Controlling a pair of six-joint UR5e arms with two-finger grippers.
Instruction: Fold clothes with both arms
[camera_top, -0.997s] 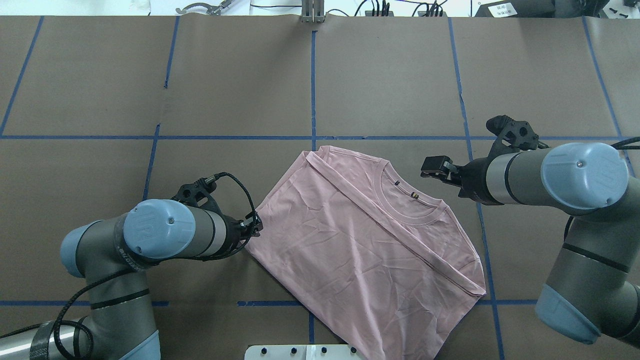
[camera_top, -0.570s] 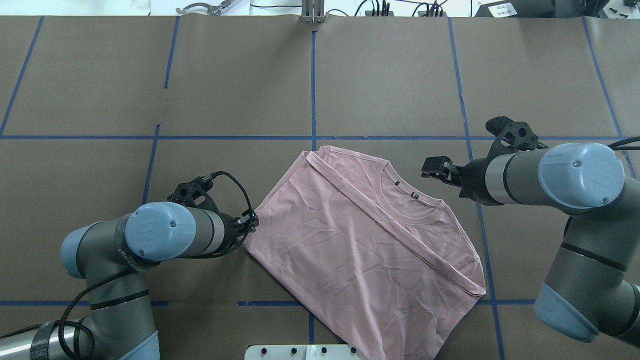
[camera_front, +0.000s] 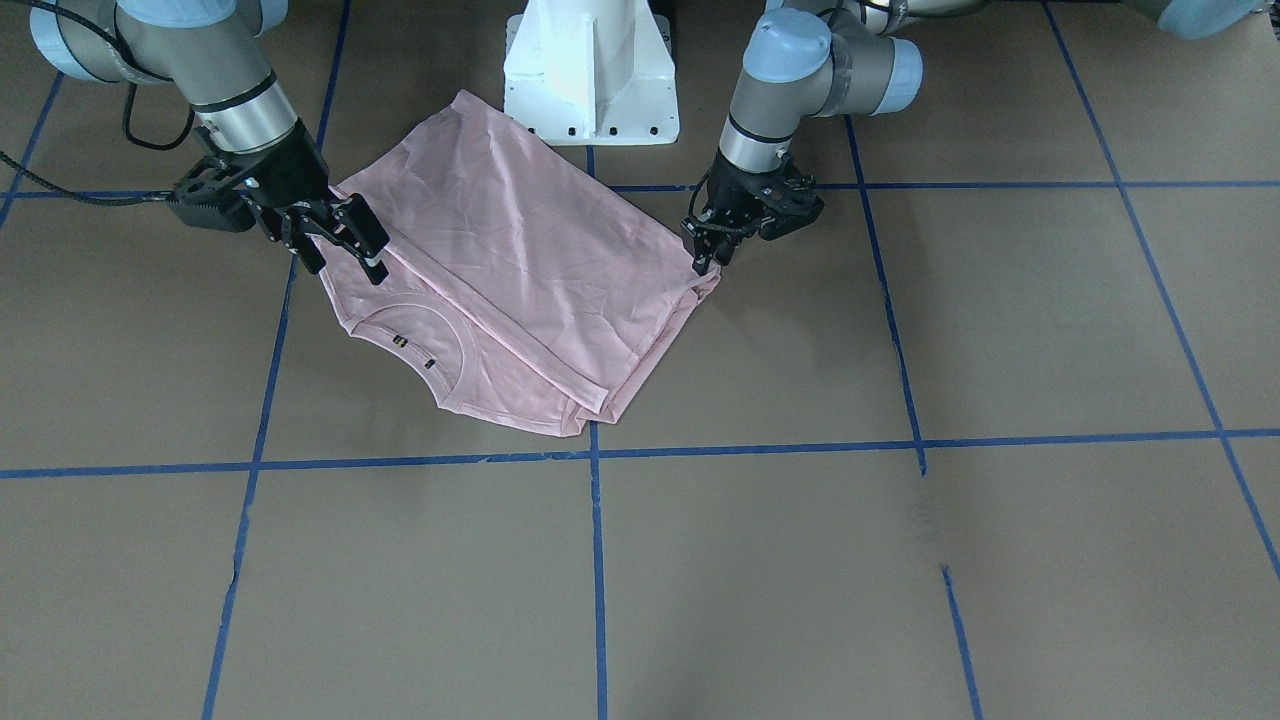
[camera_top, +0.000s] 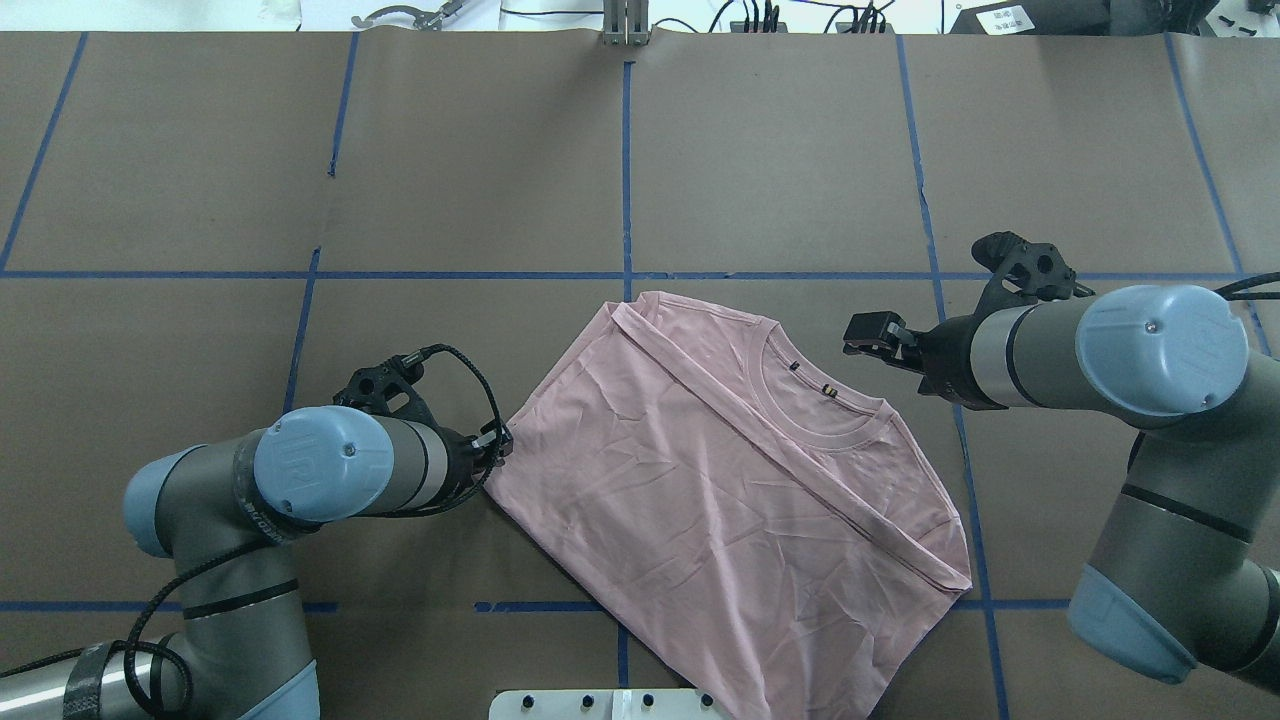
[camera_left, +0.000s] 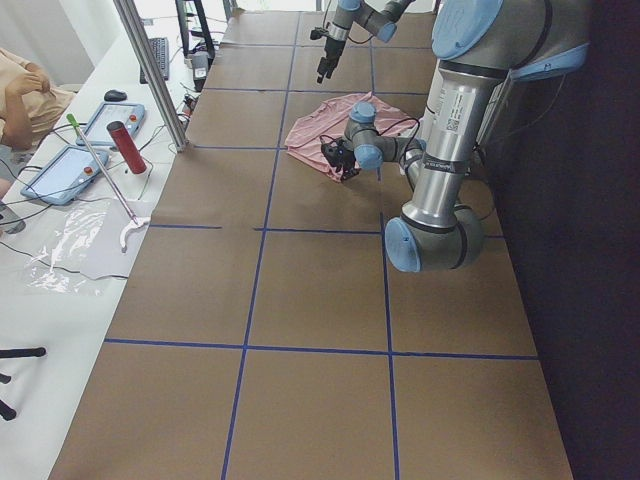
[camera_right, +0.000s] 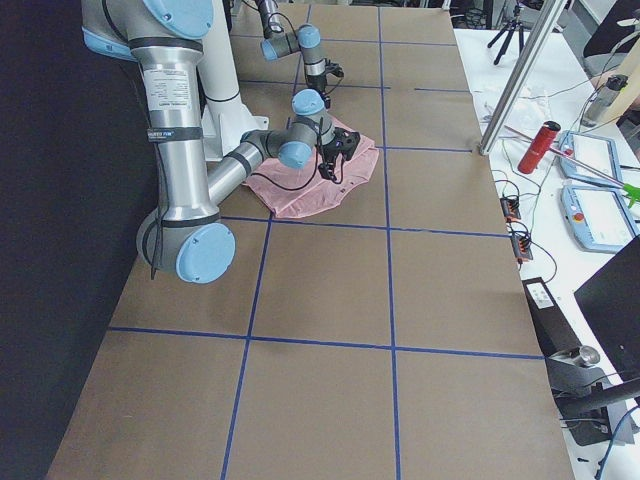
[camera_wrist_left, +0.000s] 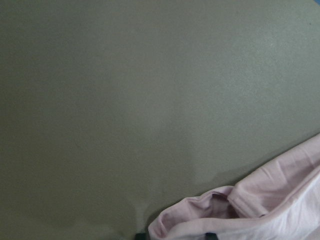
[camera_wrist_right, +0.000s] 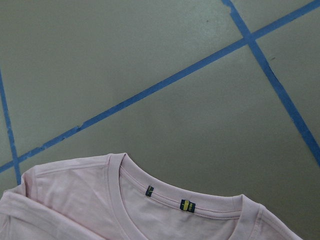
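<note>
1. Front-facing view: the pale pink T-shirt (camera_front: 520, 270) lies on the brown counter (camera_front: 900, 550), partly folded, with one layer lapped over another along a straight diagonal edge. The left arm (camera_front: 790, 70) reaches steeply down, and the left jaws are closing on the shirt corner directly beneath them. I judge this is to lift or drag that corner for the next fold. The right arm (camera_front: 215, 80) holds the right jaws spread and released, just over the shoulder edge, probably waiting to take the matching corner.
2. Overhead view: the cloth reads as soft jersey, finely creased, with a ribbed neckline (camera_top: 820, 400). No print shows. The left jaws sit at the shirt's side corner, mostly hidden under the wrist. The right jaws stand just beside the collar end, with nothing in them.
3. Left wrist view: a limp lip of pink fabric bunches up right at the jaw tips at the frame's bottom edge. Only slivers of the tips show, and the grasp here is not yet closed. The counter beyond is matte and bare.
4. Right wrist view: the neckline curves just ahead of the jaws, carrying two small woven tags (camera_wrist_right: 187, 205). Blue tape lines (camera_wrist_right: 165, 85) cross the counter further on. The jaws themselves are out of frame.
5. Side views: the shirt lies between the two arms, too small to judge either grip.
</note>
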